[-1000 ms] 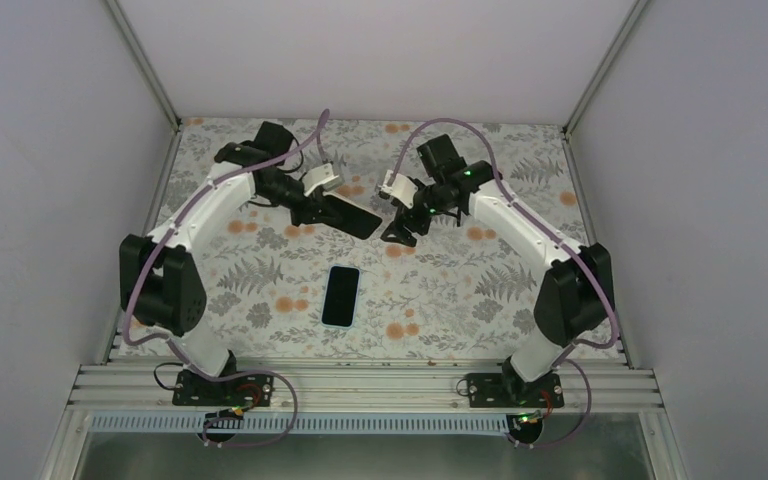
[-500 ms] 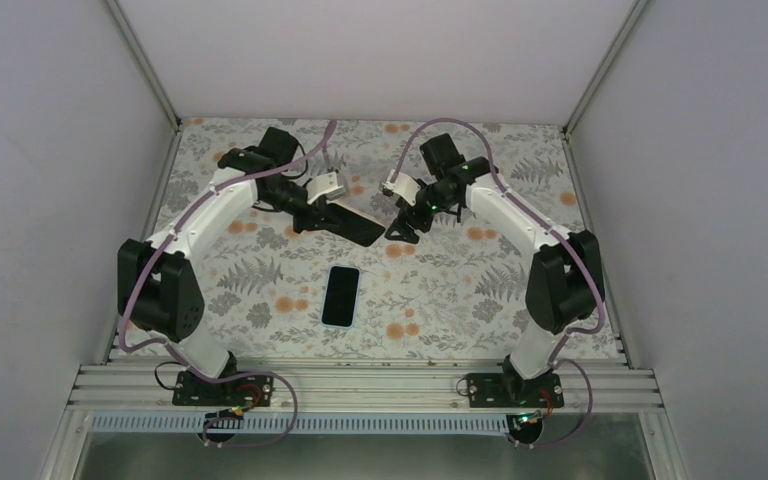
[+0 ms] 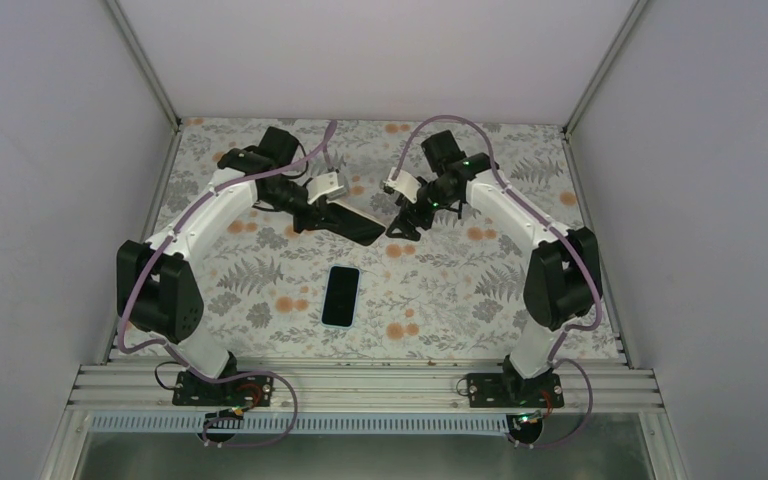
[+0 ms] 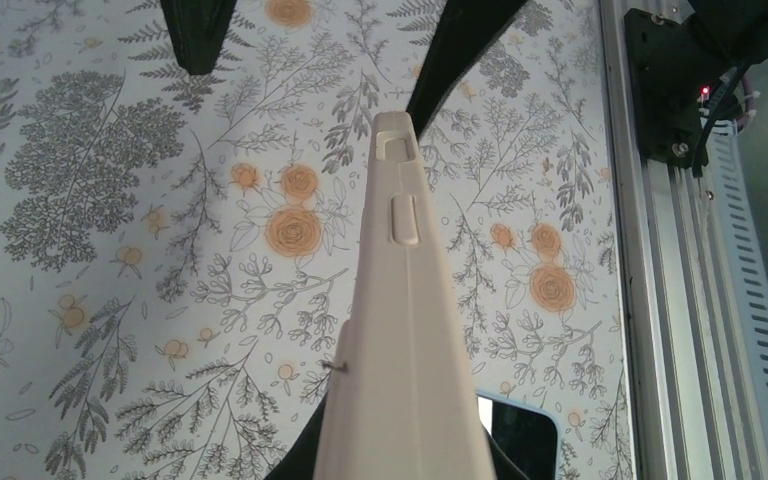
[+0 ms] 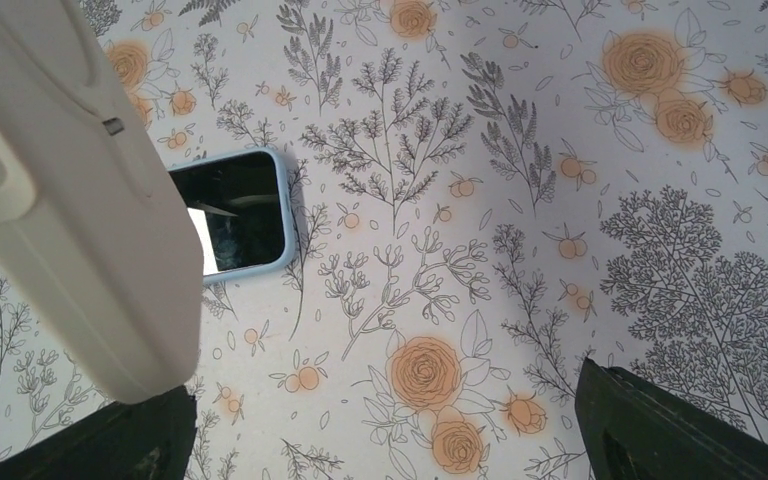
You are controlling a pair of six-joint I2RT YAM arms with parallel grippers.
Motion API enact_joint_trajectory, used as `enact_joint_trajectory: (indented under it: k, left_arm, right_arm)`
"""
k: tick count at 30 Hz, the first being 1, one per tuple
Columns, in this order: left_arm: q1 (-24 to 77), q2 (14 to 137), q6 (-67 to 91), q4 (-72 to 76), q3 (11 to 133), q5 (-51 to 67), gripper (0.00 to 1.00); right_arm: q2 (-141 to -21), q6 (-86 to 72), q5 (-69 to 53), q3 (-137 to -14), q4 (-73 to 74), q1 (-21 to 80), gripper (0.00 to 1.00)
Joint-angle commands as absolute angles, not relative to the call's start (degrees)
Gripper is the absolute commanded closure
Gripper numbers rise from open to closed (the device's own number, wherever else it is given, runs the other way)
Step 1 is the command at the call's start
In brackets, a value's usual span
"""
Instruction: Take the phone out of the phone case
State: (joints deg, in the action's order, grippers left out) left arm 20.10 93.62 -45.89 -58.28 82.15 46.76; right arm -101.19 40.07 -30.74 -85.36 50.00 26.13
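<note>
Only the elbows have shifted slightly. Left end effector (image 3: 318,214) pinches the phone case (image 3: 353,226) by one end, held off the bench (image 3: 460,290) with a phone still in it; right end effector (image 3: 401,226) hangs just beyond it, spread wide, holding nothing. Another phone lies below both. Its grip itself is hidden behind the case.

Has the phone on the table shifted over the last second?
No. The phone lies at the same spot and angle against the floral tablecloth and front rail.
</note>
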Motion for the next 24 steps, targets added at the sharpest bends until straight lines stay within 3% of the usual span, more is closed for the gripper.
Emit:
enact_joint_trajectory:
  k: [1,11,24]
  left_arm:
    - [20.97,92.04,-47.86,-59.01,82.18,51.62,0.98]
    - [21.88,91.35,-46.82,-58.12,81.54,50.20,0.98]
    - [21.88,92.00,-46.93,-57.82,81.69,49.83,0.98]
  right_arm:
    - [-99.64,39.89,-32.87,-85.79,47.09,24.91,0.04]
    - [-102.73,42.09,-35.58,-90.64,52.38,24.52,0.06]
    - [-92.56,43.64,-33.14,-83.14,54.70,23.20,0.06]
